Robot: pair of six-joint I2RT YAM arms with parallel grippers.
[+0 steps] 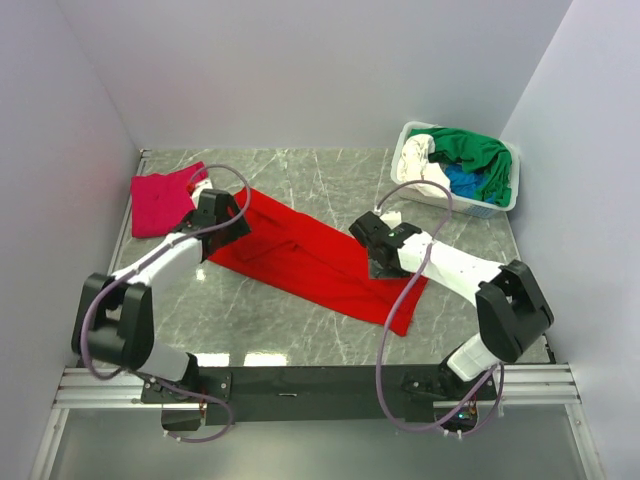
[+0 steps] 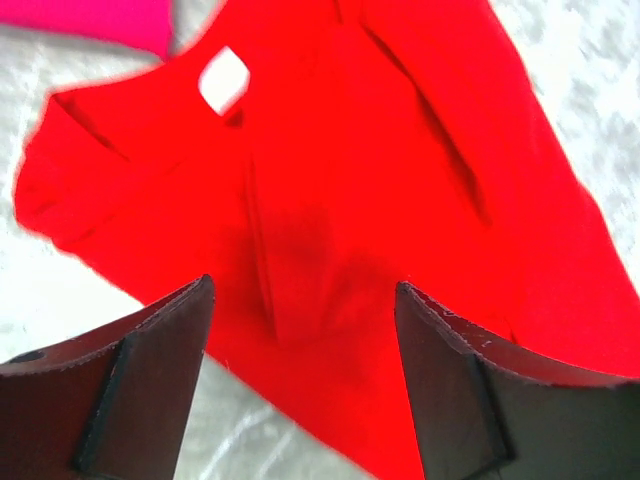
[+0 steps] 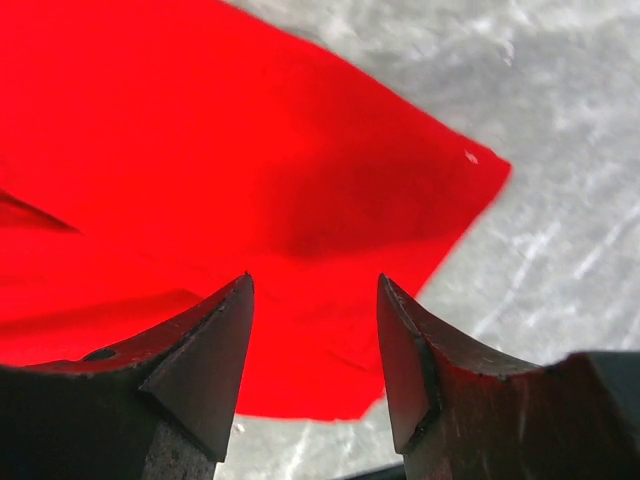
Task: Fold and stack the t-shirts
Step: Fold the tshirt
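Seen from above, the red t-shirt (image 1: 310,262) lies slantwise on the worktop (image 1: 300,170), folded into a long band, so you look to be mid-fold. The magenta t-shirt (image 1: 160,203) sits folded at far left, and more wait in the basket (image 1: 482,209). Your left fingers (image 1: 222,215) hang over the collar end, your right fingers (image 1: 375,245) over the hem end. At the left wrist, the fingers (image 2: 150,380) are spread wide and empty, with the collar label (image 2: 224,80) beyond them. At the right wrist, the fingers (image 3: 200,370) are parted and empty above red cloth. Next, I judge, you pinch the collar end with your left fingers.
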